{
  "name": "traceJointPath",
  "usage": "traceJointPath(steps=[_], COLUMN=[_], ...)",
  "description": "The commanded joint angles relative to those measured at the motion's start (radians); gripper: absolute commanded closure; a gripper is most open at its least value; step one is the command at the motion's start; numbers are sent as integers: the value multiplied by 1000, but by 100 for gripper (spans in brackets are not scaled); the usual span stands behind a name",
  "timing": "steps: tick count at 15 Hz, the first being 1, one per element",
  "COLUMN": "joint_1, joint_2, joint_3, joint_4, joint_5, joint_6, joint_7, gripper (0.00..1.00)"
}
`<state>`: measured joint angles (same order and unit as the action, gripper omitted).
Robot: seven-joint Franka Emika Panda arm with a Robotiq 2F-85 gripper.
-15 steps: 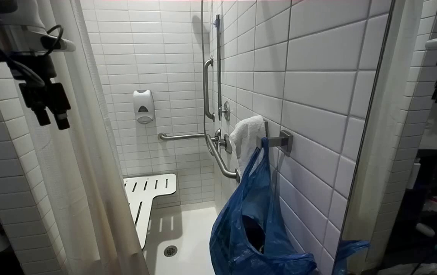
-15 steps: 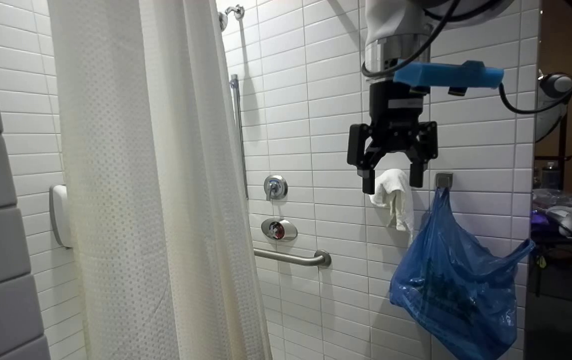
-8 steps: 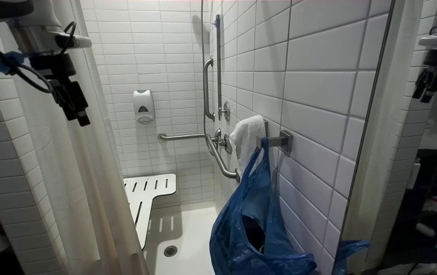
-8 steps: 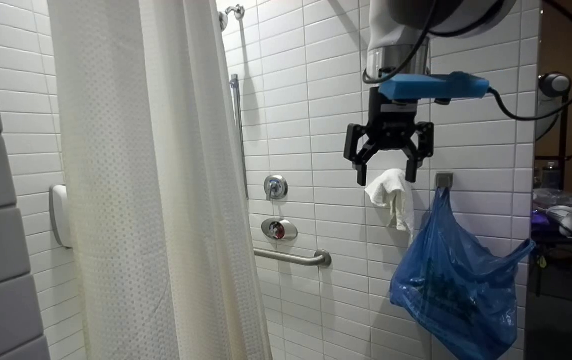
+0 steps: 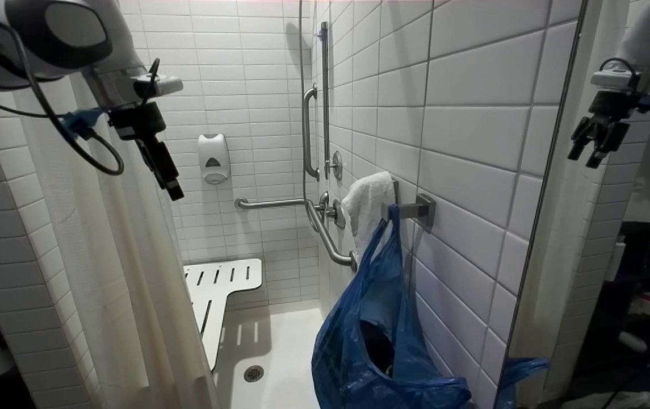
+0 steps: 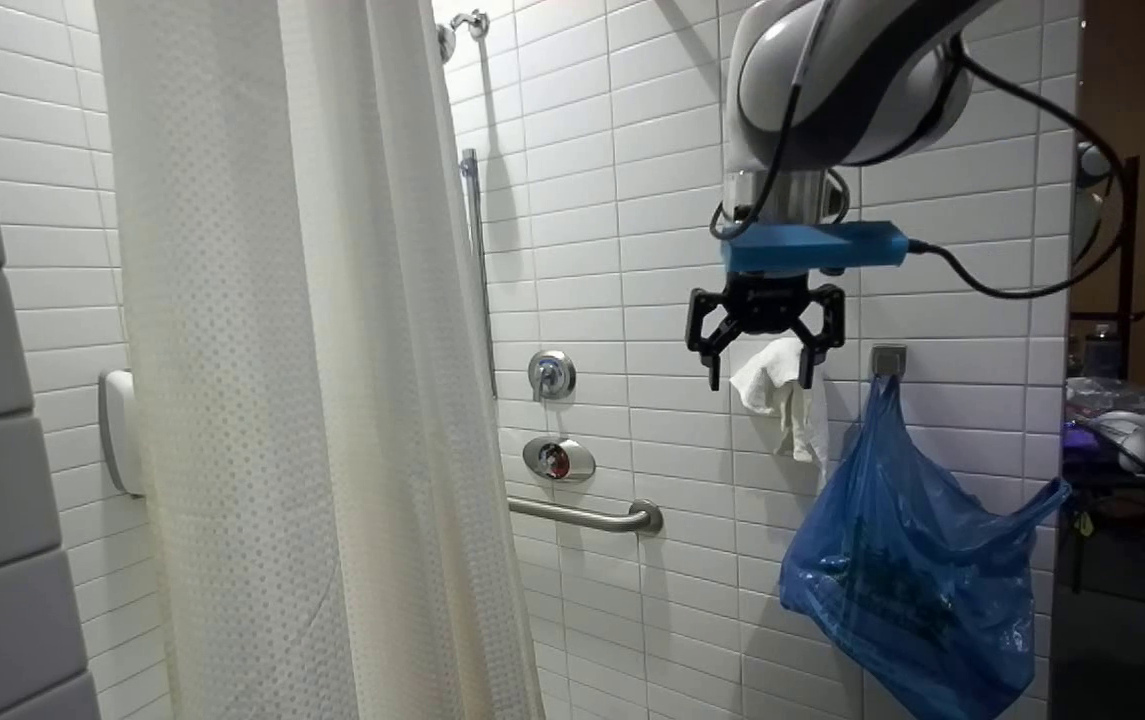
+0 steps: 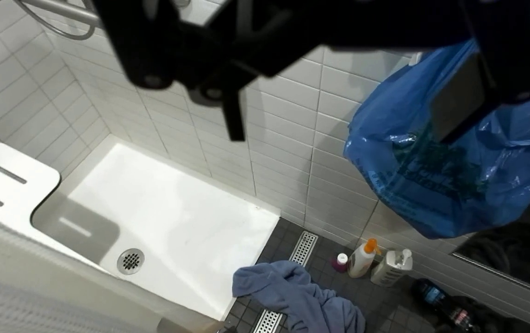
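Out from the tiled wall (image 6: 652, 250), the gripper (image 6: 760, 378) is held empty, jaws apart; towel (image 6: 790, 412) or blue bag (image 6: 917, 570) could be snagged (loose folds) by too close a pass.

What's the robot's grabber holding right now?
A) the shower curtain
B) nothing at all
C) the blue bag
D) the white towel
B: the gripper stands open with its tips apart, and an exterior view shows the white towel and the blue bag hanging well away from it.
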<state>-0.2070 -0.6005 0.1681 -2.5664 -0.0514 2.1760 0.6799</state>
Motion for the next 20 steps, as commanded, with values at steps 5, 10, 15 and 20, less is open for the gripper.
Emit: traceJointPath(steps=[5, 10, 15, 20], joint_1=[-35, -64, -77, -84], joint_2=[152, 193, 220, 243], joint_3=[-24, -67, -120, -192], joint_4=[53, 81, 102, 115], joint_5=[-20, -19, -17, 19], joint_6=[90, 100, 101, 117], joint_7=[219, 432, 585, 674], gripper=[0, 0, 0, 0])
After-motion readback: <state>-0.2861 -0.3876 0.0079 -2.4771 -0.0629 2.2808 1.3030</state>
